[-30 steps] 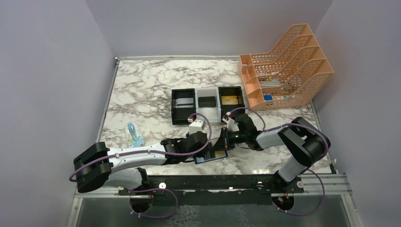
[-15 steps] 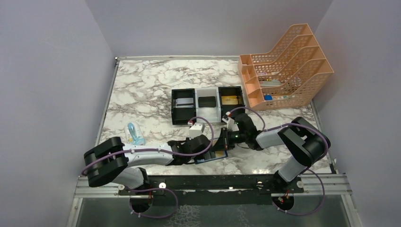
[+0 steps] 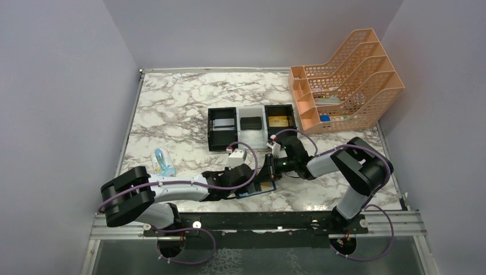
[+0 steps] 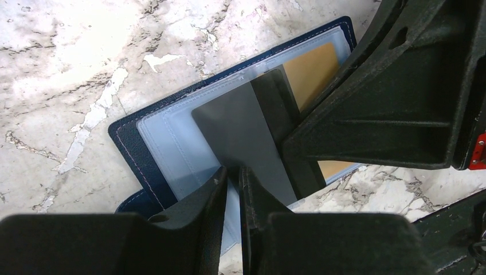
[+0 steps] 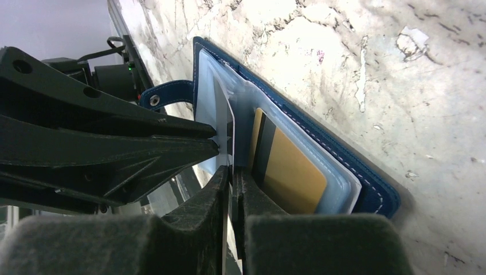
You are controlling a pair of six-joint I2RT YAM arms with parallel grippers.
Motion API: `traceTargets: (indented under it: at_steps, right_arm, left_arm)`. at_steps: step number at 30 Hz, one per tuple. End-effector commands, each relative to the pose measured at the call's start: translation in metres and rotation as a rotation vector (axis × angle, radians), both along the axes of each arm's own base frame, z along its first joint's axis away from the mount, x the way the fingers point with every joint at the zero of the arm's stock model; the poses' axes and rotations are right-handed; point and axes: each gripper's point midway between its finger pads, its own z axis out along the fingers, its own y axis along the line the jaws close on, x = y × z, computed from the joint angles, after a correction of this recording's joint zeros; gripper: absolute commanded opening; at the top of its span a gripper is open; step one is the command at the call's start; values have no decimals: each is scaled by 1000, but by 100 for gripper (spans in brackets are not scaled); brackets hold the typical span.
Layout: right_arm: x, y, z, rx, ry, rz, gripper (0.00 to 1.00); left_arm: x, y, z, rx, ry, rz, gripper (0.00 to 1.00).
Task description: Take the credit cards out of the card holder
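Note:
The navy card holder [image 3: 256,191] lies open on the marble near the front edge, its clear pockets [image 4: 172,143] facing up. A gold credit card [image 5: 292,172] sits in one pocket [image 4: 312,66]. A grey credit card [image 4: 240,129] stands partly out of the holder, seen edge-on in the right wrist view [image 5: 224,117]. My left gripper [image 4: 234,170] is closing on its near edge. My right gripper [image 5: 231,172] is shut on the same card from the other side, its fingers [image 4: 367,114] filling the right of the left wrist view. The two grippers meet over the holder [image 3: 265,176].
Three box trays stand behind the holder: a black one [image 3: 222,129], a white one [image 3: 251,133] with a black card and a black one [image 3: 279,121] with a gold card. A peach mesh file rack [image 3: 344,80] stands at the back right. A blue-and-clear item [image 3: 162,162] lies at the left.
The left arm has drawn in lower over the holder and its jaws have nearly closed on the grey card. The right gripper has stayed on the card and barely moved.

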Motion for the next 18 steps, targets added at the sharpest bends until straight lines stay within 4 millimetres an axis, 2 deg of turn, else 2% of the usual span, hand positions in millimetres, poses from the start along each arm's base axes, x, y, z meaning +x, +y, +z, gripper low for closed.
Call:
traceTargets:
  at_steps: [1, 5, 10, 18]
  right_arm:
    - [3, 0, 3, 1, -27, -3, 4]
    - [10, -8, 2, -59, -62, -56, 3]
    - [8, -16, -1, -82, -72, -83, 3]
    - [-4, -5, 6, 37, -28, -24, 16]
  left_arm:
    - [-10, 21, -17, 81, 38, 0, 17]
    - [-10, 23, -18, 92, 39, 1, 18]
    - [-11, 22, -17, 93, 41, -10, 17]
    - [-11, 21, -16, 92, 35, -14, 15]
